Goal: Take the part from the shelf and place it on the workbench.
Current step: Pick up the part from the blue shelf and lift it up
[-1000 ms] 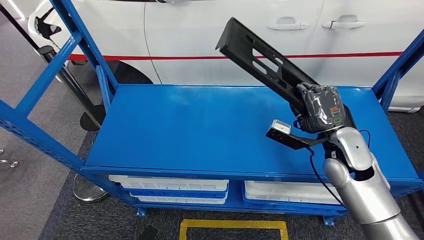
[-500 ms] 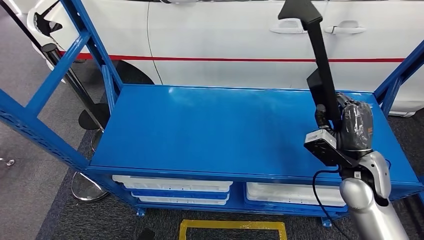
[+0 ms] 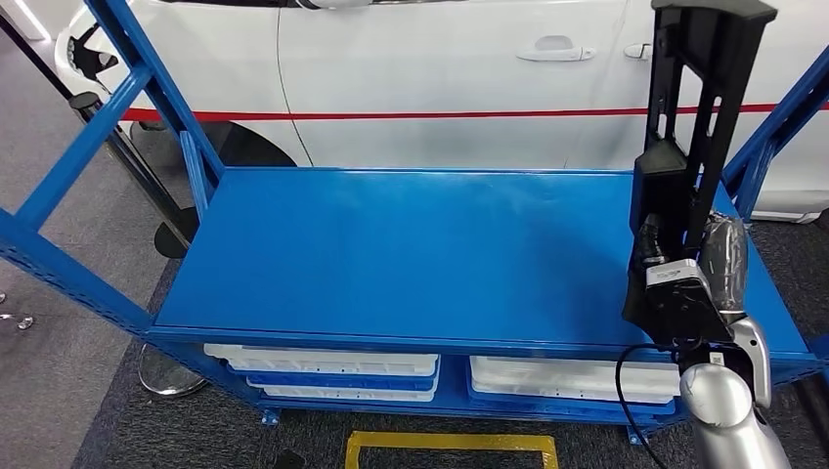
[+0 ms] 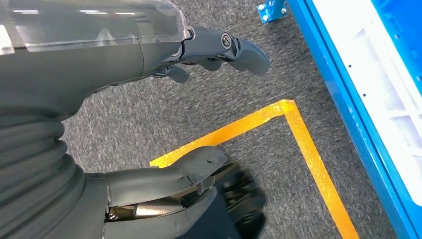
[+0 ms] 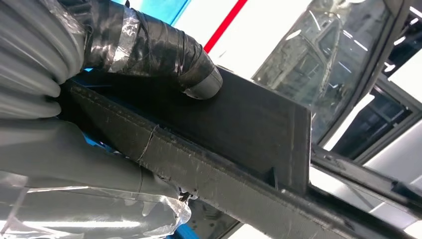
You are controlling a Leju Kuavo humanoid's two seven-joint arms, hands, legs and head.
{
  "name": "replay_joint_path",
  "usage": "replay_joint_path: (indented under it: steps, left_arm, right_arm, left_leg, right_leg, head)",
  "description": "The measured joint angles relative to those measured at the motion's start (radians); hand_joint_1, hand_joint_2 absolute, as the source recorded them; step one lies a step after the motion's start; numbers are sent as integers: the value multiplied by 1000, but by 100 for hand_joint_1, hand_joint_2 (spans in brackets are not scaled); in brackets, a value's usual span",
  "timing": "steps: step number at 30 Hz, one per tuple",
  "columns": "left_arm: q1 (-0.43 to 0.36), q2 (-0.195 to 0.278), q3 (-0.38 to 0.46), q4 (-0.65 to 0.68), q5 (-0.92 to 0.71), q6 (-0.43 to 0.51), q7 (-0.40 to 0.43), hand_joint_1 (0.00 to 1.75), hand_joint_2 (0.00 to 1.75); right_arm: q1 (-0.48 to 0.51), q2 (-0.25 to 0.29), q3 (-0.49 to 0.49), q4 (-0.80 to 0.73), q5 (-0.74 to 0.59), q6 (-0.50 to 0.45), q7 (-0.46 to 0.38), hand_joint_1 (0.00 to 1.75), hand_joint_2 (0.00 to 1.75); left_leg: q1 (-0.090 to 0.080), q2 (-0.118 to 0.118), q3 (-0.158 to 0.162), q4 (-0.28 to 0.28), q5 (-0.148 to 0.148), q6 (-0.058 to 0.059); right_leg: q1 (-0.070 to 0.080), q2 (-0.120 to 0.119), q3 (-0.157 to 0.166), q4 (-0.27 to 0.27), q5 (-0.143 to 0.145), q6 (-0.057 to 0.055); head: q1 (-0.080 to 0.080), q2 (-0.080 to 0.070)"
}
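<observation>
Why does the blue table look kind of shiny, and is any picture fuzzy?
Head view: soft pale glare lies on the blue shelf top, and all is sharp. Right wrist view: the black part in the right hand is close, dark and a little soft, with reflections in the car window behind. Left wrist view: the left hand looks big, the carpet clear.

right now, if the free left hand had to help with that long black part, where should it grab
Probably the slotted middle of the black part, from the shelf side. It stands nearly upright, the right hand already grips its lower end, and the open left hand hangs by the floor.
</observation>
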Motion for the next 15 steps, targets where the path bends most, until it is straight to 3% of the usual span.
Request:
replay_joint_path:
  steps: [1,3,5,7,11,13,15]
  left_arm:
    - [1,0,2,0,0,0,0,0,175]
    - [3,0,4,0,1,-1,0,0,175]
    - [3,1,7,0,1,-2,-1,0,175]
    - [1,3,8,0,2,-5,-3,0,175]
    - [2,5,9,0,-2,-6,-2,0,175]
    - [2,5,9,0,-6,-4,3,0,175]
    - [0,5,9,0,-9,-5,10,0,175]
  right_arm:
    - [6,4,-6,-2,-4,0,-2,175,175]
    - [18,10,-14,-4,-8,1,-4,175,175]
    - [24,15,-21,-9,-14,3,-6,175,175]
    - [27,18,-25,-14,-17,6,-9,175,175]
    - [34,24,-29,-15,-20,14,-13,175,175]
    - [33,25,-31,-15,-20,16,-15,175,175]
    - [33,26,-34,-15,-20,16,-16,175,175]
  left_leg:
    - [1,0,-23,49,-17,0]
    - [1,0,-27,58,0,7]
    - [-5,0,27,-55,61,23]
    - [-15,-1,80,-164,95,37]
    - [-22,-1,102,-215,109,48]
    - [-17,1,113,-239,121,55]
    - [-16,2,115,-245,124,59]
  right_leg:
    - [3,0,0,0,-1,-1]
    - [8,0,1,0,-2,-3]
    - [10,1,3,-1,-2,-4]
    - [9,1,3,-4,0,-1]
    - [3,0,4,-15,5,16]
    - [5,-1,-11,21,-24,21]
    - [6,-1,-59,124,-81,24]
  head:
    - [0,0]
    - [0,0]
    - [0,0]
    - [0,0]
    - [0,0]
    - [0,0]
    - [1,0]
